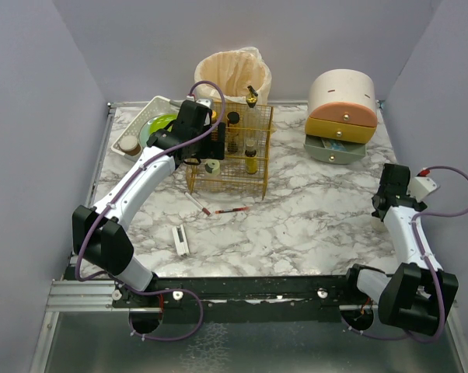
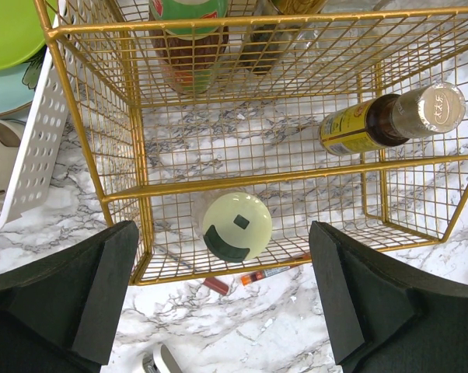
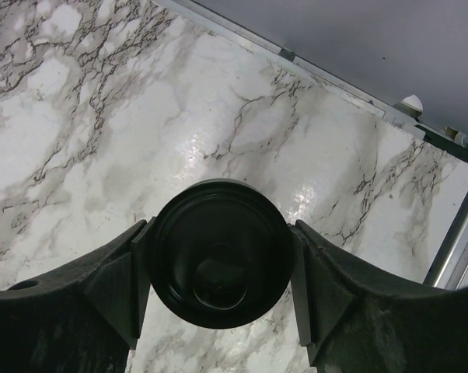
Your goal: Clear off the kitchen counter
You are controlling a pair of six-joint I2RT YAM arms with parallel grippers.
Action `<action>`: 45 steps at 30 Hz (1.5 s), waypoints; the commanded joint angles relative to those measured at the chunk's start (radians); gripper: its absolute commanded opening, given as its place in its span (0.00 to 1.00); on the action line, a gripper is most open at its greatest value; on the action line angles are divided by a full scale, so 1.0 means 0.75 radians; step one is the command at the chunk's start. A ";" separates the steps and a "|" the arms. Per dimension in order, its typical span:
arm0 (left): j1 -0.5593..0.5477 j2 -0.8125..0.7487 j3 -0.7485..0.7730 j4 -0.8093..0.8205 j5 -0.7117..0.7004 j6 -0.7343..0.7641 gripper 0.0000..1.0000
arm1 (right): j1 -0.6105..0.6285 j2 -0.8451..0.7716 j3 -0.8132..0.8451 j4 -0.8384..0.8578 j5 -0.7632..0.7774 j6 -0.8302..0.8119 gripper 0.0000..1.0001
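Note:
The kitchen counter (image 1: 312,217) is white marble with grey veins. On it lie a red-tipped pen (image 1: 232,210), a second pen (image 1: 197,203) and a small white item (image 1: 181,241). My left gripper (image 1: 193,151) is open and empty above the front left of a gold wire rack (image 1: 230,148). In the left wrist view the gripper (image 2: 218,311) hovers over a pale green round lid (image 2: 234,225) in the rack, with the pen (image 2: 267,273) below it. My right gripper (image 1: 391,190) is at the right edge. It is shut (image 3: 218,233) on a round black cup-like thing (image 3: 218,268).
The rack holds several bottles, one with a yellow label (image 2: 374,124). A white slotted dish tray (image 1: 144,116) with a green plate (image 1: 162,123) stands at the back left. A lined bin (image 1: 232,74) stands behind the rack. A drawer unit (image 1: 341,101) has its grey bottom drawer (image 1: 335,149) open.

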 commanded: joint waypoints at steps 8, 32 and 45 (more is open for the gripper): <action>-0.007 -0.033 0.052 -0.022 -0.041 0.003 0.99 | -0.012 -0.122 0.101 -0.018 -0.250 -0.104 0.38; 0.030 -0.125 0.108 -0.027 -0.244 0.001 0.99 | 0.108 -0.128 0.539 -0.096 -0.863 -0.269 0.00; 0.106 -0.218 0.029 0.010 -0.372 -0.078 0.99 | 0.601 0.034 0.950 -0.108 -0.761 -0.217 0.00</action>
